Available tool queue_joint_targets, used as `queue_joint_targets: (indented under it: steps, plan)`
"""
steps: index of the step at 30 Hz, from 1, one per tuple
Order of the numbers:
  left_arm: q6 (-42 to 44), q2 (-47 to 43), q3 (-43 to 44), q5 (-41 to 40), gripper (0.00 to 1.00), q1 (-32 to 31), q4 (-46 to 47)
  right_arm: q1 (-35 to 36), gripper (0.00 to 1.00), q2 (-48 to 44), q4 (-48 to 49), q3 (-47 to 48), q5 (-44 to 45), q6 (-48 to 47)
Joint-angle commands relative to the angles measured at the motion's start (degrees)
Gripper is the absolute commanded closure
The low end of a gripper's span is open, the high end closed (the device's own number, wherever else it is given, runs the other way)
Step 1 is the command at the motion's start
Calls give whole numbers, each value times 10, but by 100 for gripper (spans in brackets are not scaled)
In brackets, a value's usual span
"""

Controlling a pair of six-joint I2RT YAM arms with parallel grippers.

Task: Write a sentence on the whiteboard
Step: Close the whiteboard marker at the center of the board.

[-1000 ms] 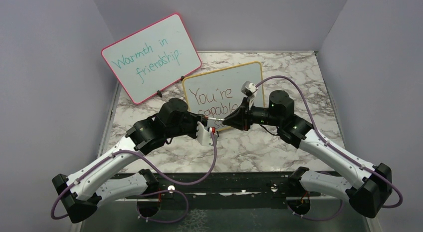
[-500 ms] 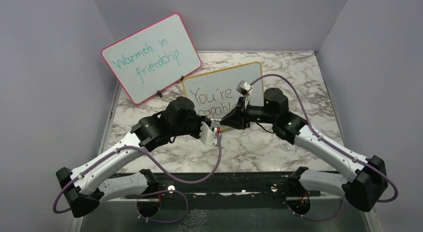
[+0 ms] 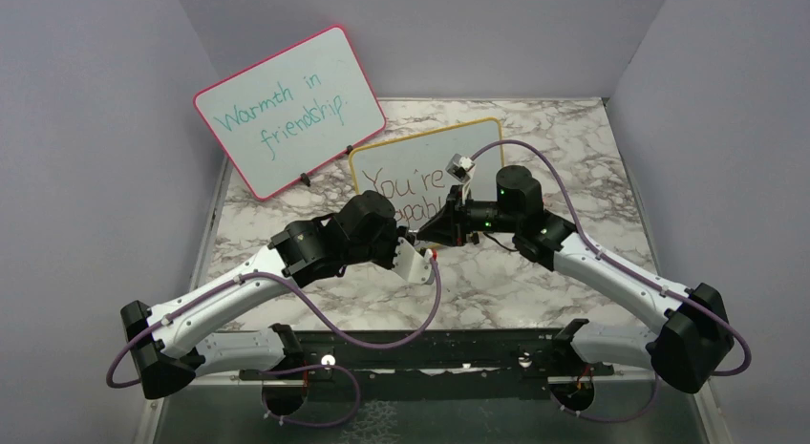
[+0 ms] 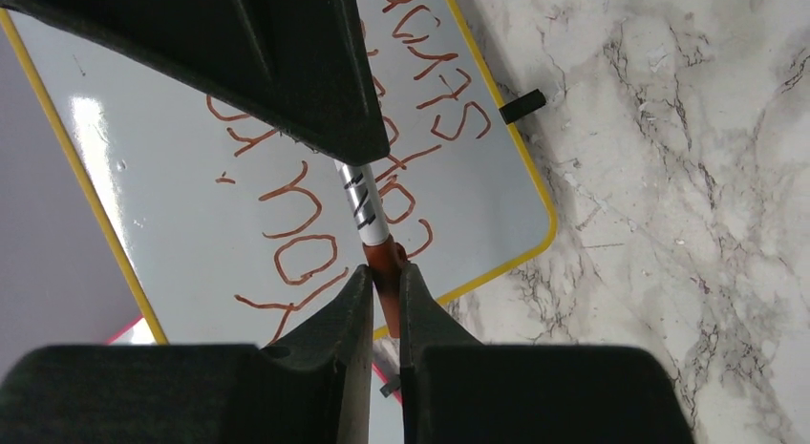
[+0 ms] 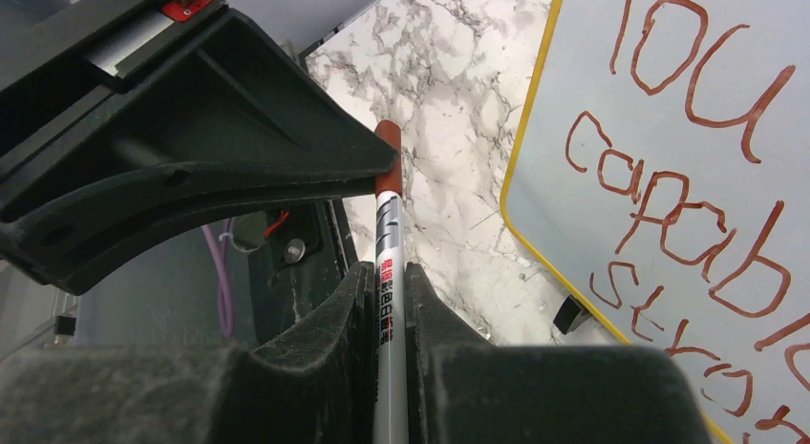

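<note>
The yellow-framed whiteboard (image 3: 478,138) lies at the back middle of the table, partly hidden by both wrists. Its red-brown sentence (image 3: 406,182) reads "You're capable" and part of "strong" in the right wrist view (image 5: 669,205), and it also shows in the left wrist view (image 4: 306,253). My right gripper (image 5: 387,270) is shut on the silver barrel of a marker (image 5: 389,224). My left gripper (image 4: 385,272) is shut on the marker's red-brown cap (image 4: 386,263). The two grippers meet tip to tip (image 3: 417,238) above the board's near edge.
A larger pink-framed board (image 3: 287,110) with teal writing stands propped at the back left. The whiteboard's small black foot (image 4: 522,105) rests on the marble tabletop (image 3: 535,282). Grey walls enclose the table on three sides.
Both arms have closed in on each other: the left wrist moved right and the right wrist moved left. Both grippers stay on the marker.
</note>
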Motion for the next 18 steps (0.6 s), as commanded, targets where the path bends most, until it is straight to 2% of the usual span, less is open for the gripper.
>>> queue_joint_targets:
  steps: [1, 2, 4, 6, 10, 16, 18]
  plan:
    - [-16, 8, 34, 59, 100, -29, 50, 1, 99, 13, 87, -8, -5, 12]
    - [-21, 7, 33, 52, 97, -30, 51, 1, 99, 10, 87, -13, 2, 10]
    - [-40, 4, 30, 28, 81, -30, 59, 1, 99, 3, 93, -24, 18, 13]
    - [-65, -4, 25, -14, 69, -30, 71, 2, 99, -10, 94, -36, 40, 15]
    - [-131, -24, 9, -80, 54, -29, 116, 2, 99, -44, 128, -73, 78, 18]
    - [-311, -39, -17, -148, 29, -12, 206, 1, 99, -79, 220, -134, 120, 53]
    - [-373, -38, -24, -150, 24, 4, 227, 1, 99, -90, 250, -154, 134, 62]
